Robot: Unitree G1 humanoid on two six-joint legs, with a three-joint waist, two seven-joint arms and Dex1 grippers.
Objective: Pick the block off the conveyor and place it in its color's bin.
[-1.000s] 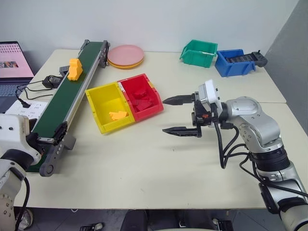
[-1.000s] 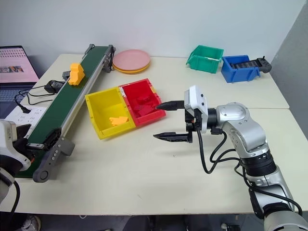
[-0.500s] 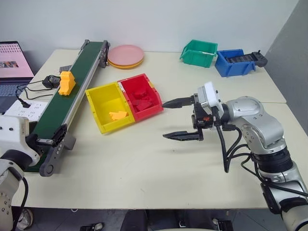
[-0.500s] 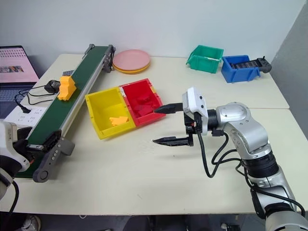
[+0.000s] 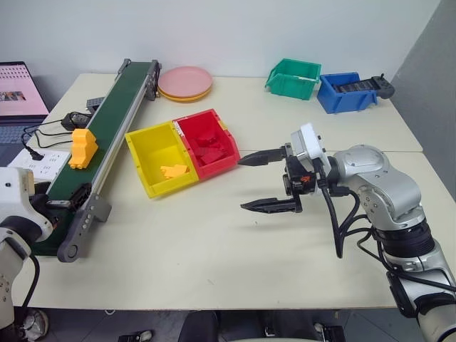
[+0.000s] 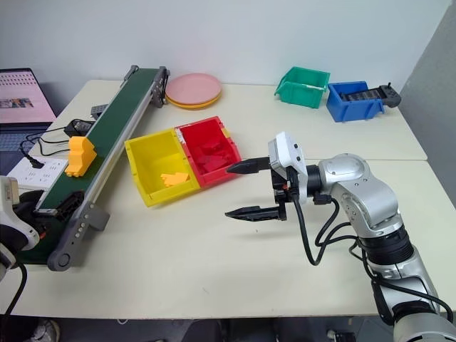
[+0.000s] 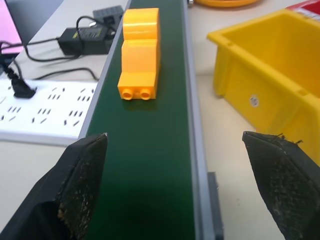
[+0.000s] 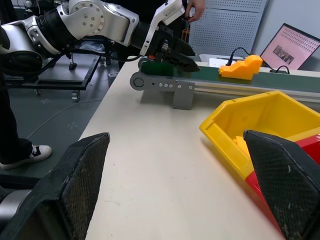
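Orange block [image 7: 140, 54] on green conveyor [image 7: 150, 165], both grippers' jaws wide open, empty

Glossy plastic block [image 7: 140, 55], matt belt [image 7: 150, 160]

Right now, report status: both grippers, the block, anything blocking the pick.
Left gripper open at the belt's near end. Right gripper open, empty, beside the joined bins. Small yellow-orange studded plastic block lies untouched on the dark-green conveyor belt. Belt between bare.
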